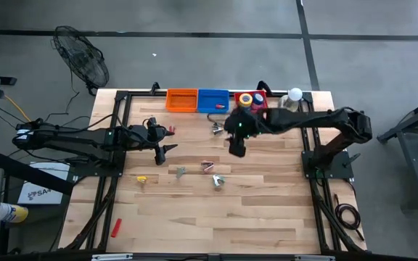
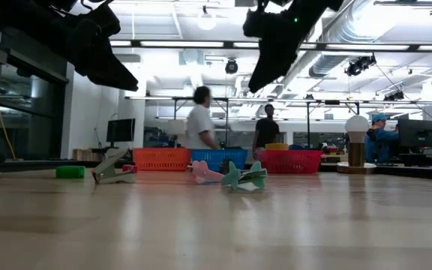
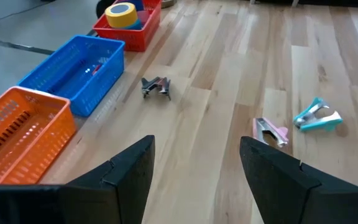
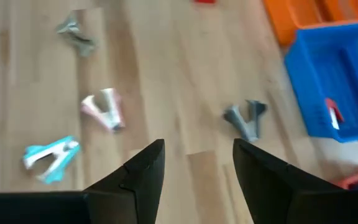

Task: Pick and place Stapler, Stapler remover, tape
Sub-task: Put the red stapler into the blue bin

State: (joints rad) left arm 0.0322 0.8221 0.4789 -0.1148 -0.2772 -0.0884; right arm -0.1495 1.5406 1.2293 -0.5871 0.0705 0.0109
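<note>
Right claw (image 1: 238, 150) apart, empty, above counter (image 1: 267, 210). Grey staple remover (image 4: 246, 118) lies just ahead of it, toward blue basket (image 4: 340, 74); you're nearer than left claw (image 1: 167, 150), also apart.

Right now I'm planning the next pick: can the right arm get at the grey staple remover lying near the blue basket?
Probably yes. The right gripper is open and empty, and the grey staple remover lies alone on bare wood beside the blue basket, nothing between them.
</note>
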